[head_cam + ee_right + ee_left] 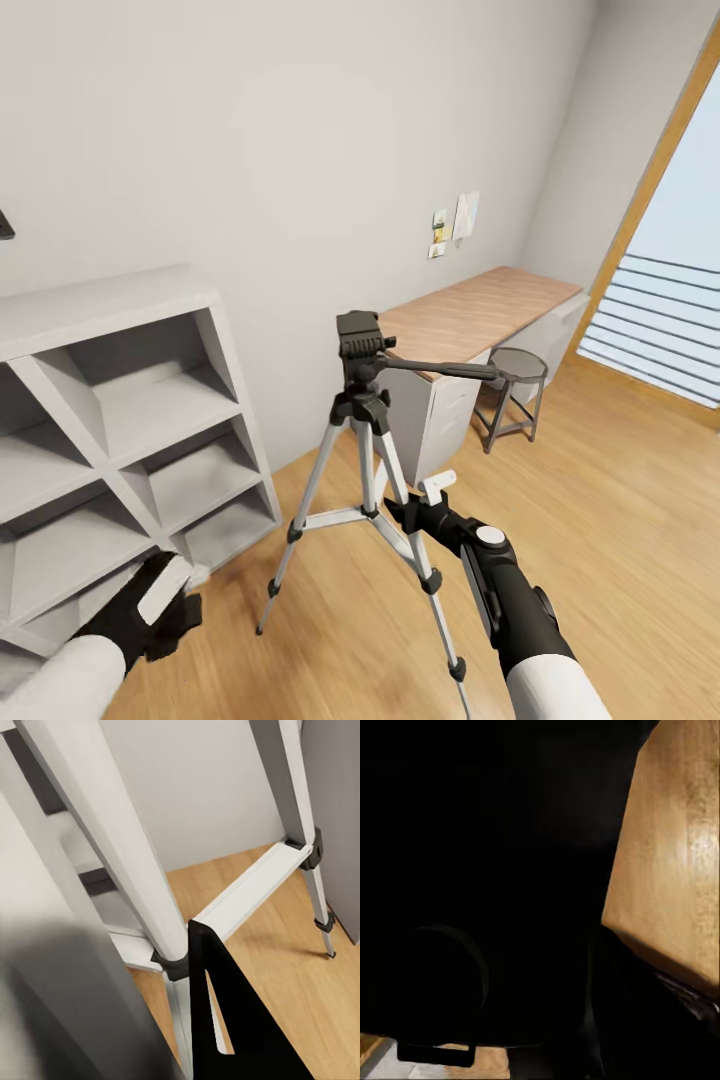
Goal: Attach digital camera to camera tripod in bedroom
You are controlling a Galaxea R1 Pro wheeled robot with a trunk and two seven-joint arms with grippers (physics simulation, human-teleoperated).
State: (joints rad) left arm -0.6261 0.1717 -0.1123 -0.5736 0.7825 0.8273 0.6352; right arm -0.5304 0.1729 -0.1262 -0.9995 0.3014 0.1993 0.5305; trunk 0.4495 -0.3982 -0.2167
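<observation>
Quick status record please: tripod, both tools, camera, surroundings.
tripod: camera tripod standing upright on the wood floor, head bare
right tool: right tool low among the tripod legs, beside one silver leg; open or shut unclear
left tool: left tool near the white cube shelves; its wrist view is mostly dark
digital camera: cannot confirm
nearby: wooden desk, stool

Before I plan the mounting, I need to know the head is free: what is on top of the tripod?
Nothing sits on the camera tripod: its black head is bare, and the pan handle sticks out sideways. The mounting plate's top face cannot be made out from here.
</observation>
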